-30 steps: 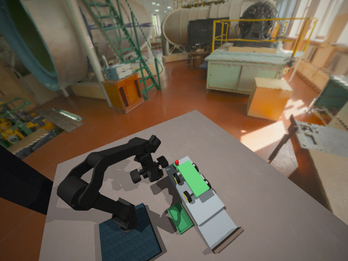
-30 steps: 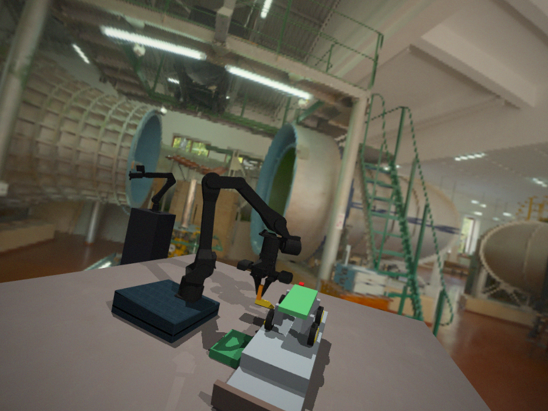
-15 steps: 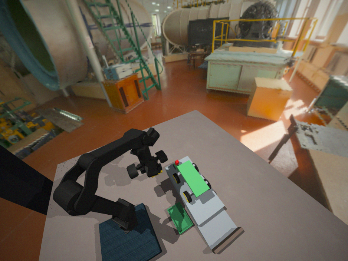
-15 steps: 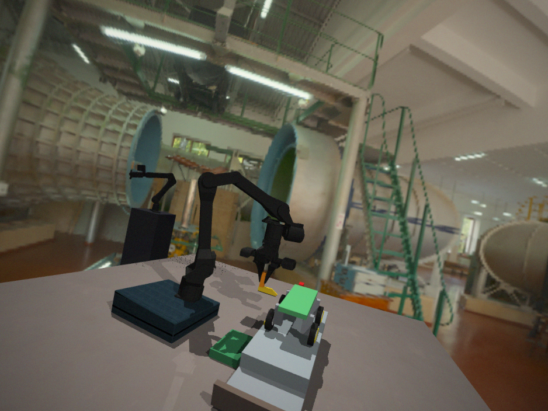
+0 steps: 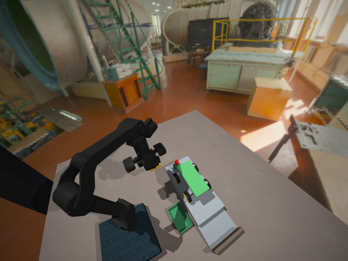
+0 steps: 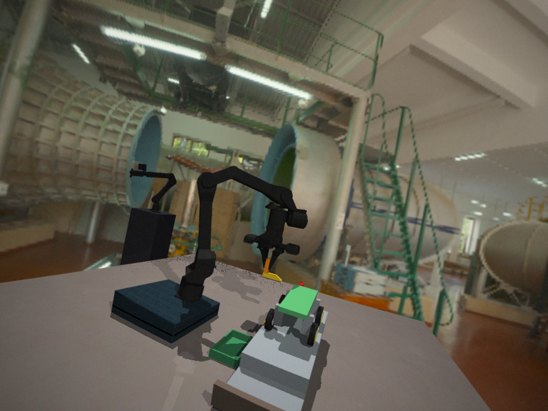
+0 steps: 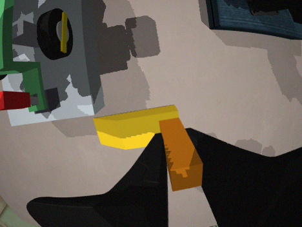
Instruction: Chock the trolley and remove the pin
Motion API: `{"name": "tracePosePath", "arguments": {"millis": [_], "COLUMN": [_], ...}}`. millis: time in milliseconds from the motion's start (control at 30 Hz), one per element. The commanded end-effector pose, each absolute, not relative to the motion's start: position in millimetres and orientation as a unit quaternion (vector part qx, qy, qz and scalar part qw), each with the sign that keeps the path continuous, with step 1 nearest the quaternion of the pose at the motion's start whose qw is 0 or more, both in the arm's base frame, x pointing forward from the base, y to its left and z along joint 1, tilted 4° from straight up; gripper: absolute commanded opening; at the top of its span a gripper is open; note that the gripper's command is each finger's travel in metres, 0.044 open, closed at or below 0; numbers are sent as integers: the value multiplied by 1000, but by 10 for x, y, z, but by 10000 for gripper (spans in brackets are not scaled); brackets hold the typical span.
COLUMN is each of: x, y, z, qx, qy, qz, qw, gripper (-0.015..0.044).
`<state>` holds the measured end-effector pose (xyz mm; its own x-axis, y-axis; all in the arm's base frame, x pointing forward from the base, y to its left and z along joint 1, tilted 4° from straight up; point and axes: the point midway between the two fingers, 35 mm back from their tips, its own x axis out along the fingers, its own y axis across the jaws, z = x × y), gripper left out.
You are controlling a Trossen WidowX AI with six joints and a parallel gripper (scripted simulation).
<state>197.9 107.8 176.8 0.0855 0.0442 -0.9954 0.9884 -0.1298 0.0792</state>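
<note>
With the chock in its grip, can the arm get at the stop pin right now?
Probably not yet. The gripper is shut on the chock's orange handle, lifted beside the ramp's uphill end. The red-headed stop pin stands uncovered above the trolley, but the fingers are occupied.
</note>
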Motion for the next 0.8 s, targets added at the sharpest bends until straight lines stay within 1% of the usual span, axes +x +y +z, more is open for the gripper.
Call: {"name": "tracePosePath", "arguments": {"millis": [0, 200, 767], "x": [1974, 1974, 1975], "y": [1089, 1089, 1089], "z": [1822, 1822, 1822], "qx": [564, 554, 392], "qy": [459, 470, 590], "qz": [-498, -488, -332], "qw": [472, 484, 623], "gripper": [0, 0, 0]}}
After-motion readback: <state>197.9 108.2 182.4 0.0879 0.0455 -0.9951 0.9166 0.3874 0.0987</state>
